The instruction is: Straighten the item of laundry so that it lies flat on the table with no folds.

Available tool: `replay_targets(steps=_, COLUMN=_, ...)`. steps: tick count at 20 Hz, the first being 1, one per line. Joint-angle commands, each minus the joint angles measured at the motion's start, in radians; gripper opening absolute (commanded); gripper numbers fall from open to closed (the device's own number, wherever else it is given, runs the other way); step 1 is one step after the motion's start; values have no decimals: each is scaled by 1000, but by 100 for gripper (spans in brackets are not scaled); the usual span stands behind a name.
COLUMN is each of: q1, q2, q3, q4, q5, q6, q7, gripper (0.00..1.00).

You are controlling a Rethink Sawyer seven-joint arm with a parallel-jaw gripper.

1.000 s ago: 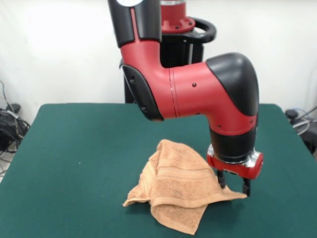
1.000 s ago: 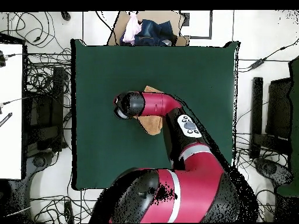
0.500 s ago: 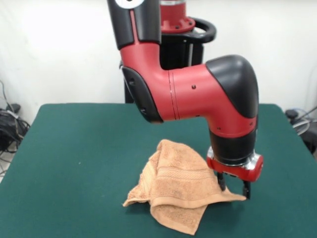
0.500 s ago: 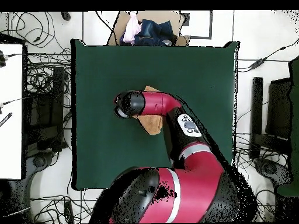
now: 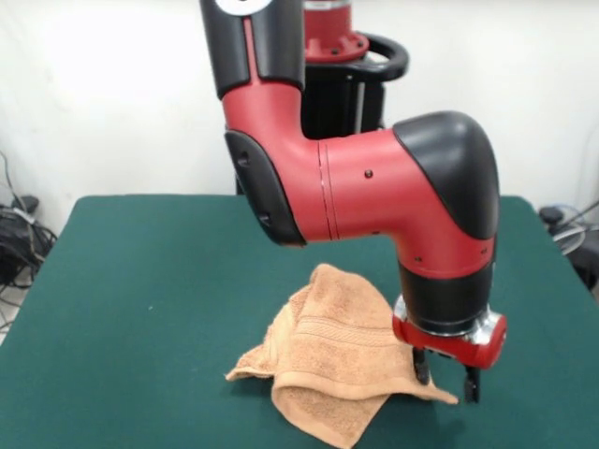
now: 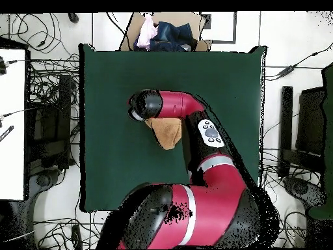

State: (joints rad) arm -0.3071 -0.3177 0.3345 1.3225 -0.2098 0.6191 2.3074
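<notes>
No brand, label or legible writing anywhere. Orange-tan terry towel (image 5: 328, 365) crumpled rather than flat: heaped into a rounded hump at the far end, folded over on itself, with a woven band stripe running across the middle and a loose flap hanging toward the table's near edge. One pointed corner stretched out to the side, between the two dark fingers of the gripper (image 5: 447, 382), wide open at that corner just above the cloth surface. Another corner trailing flat on the opposite side. No tag visible.

From overhead, towel (image 6: 167, 132) near the middle of the table (image 6: 110, 97), well clear of all four edges, partly hidden under the red and black arm (image 6: 175, 104). Gripper itself covered by the arm's black wrist there.

Dark green table cloth bare elsewhere. Beyond the far edge in the overhead view, an open cardboard box (image 6: 168, 32) holding pink and dark blue clothing. Tangled cables (image 6: 45, 84) on the floor along both side edges.
</notes>
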Motion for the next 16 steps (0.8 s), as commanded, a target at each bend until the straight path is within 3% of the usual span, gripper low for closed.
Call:
replay_targets(steps=1, q1=33, q2=41, q3=55, q4=-99, q5=4, q6=81, q7=-67, gripper=100)
replay_targets(steps=8, q1=30, q2=25, q3=49, q4=-56, q5=-2, q6=50, q7=-49, gripper=100)
replay_targets(steps=16, q1=23, q2=52, q3=53, q4=-96, q5=-10, q6=54, q7=-76, gripper=100)
